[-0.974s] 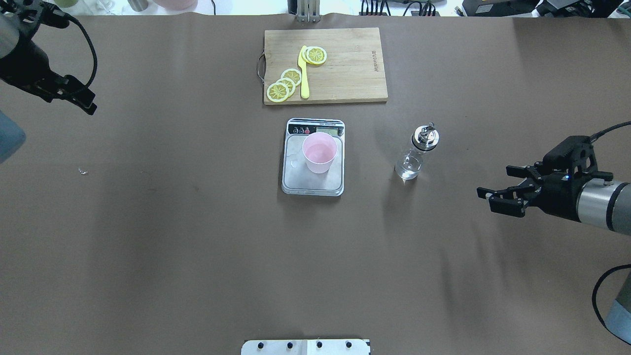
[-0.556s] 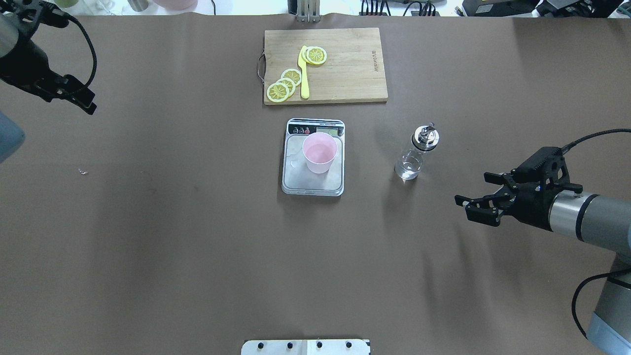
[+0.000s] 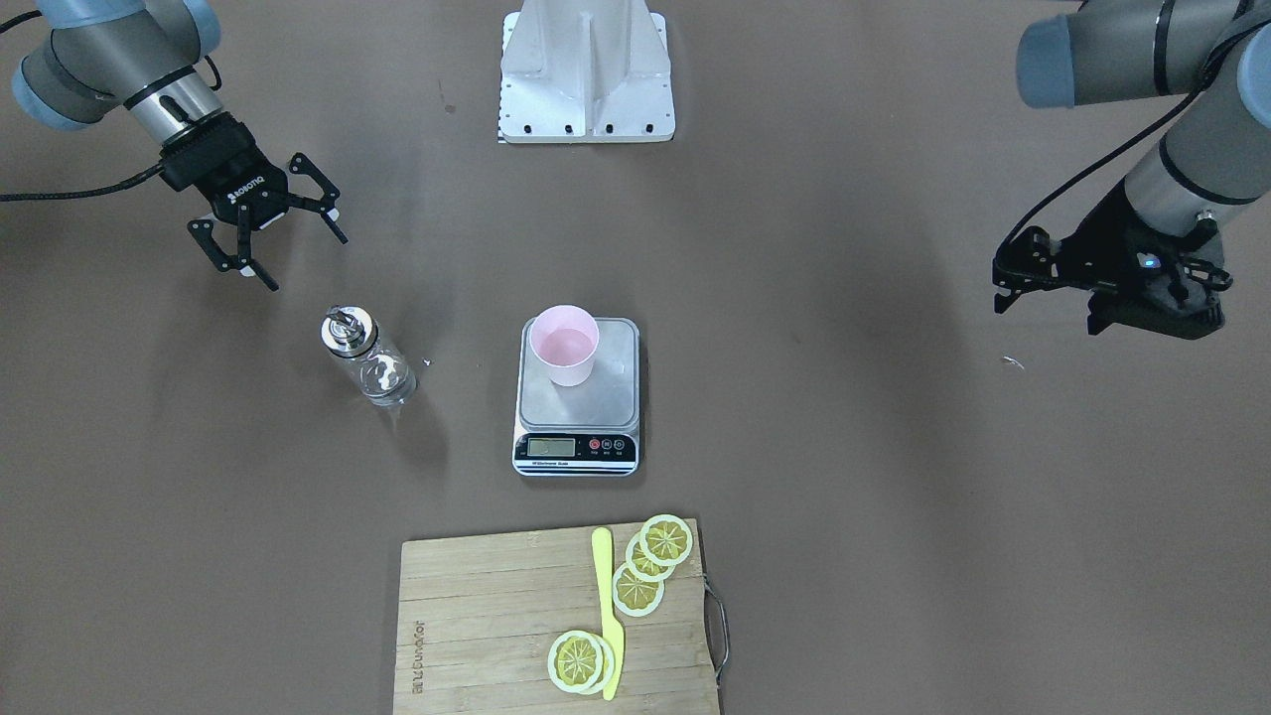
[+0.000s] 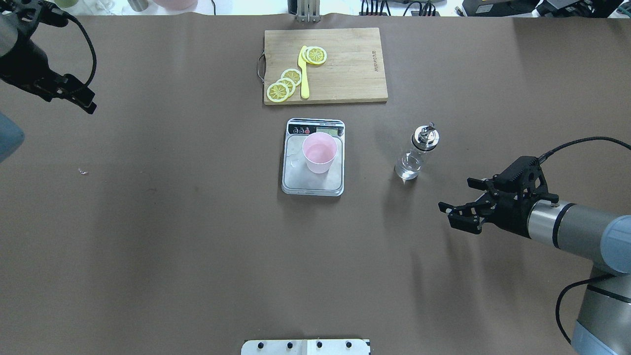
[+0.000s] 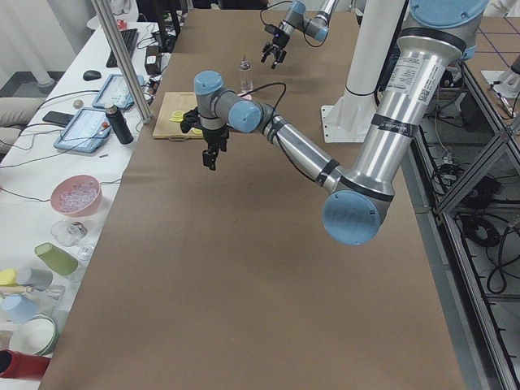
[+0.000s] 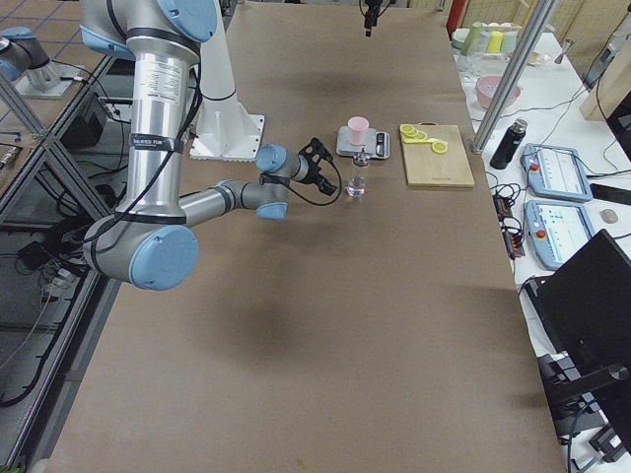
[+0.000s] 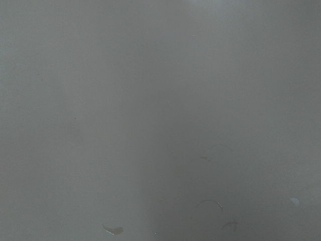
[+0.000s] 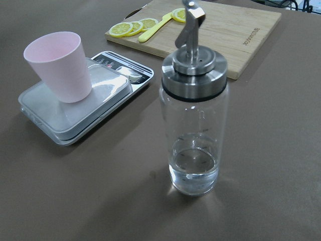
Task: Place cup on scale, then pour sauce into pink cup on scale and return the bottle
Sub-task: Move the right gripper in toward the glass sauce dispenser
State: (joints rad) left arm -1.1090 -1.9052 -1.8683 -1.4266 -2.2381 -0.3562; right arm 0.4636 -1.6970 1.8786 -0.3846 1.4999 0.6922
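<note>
The pale pink cup (image 4: 320, 152) stands upright on the silver scale (image 4: 312, 185); it also shows in the front view (image 3: 564, 343) and in the right wrist view (image 8: 59, 65). The clear glass bottle (image 4: 416, 153) with a metal pourer stands on the table to the right of the scale, with a little clear liquid in it (image 8: 194, 130). My right gripper (image 4: 456, 195) is open and empty, a short way to the right of the bottle and nearer me, pointing at it. My left gripper (image 4: 85, 102) hangs far left, open and empty.
A wooden cutting board (image 4: 345, 64) with lemon slices (image 4: 285, 84) and a yellow knife (image 4: 303, 74) lies behind the scale. The robot's base plate (image 4: 305, 346) is at the near edge. A small speck (image 4: 83, 171) lies on the brown table cover at the left.
My right gripper has moved left and slightly toward me, closer to the bottle, staying open. The left arm, cup, scale and bottle have not moved.
</note>
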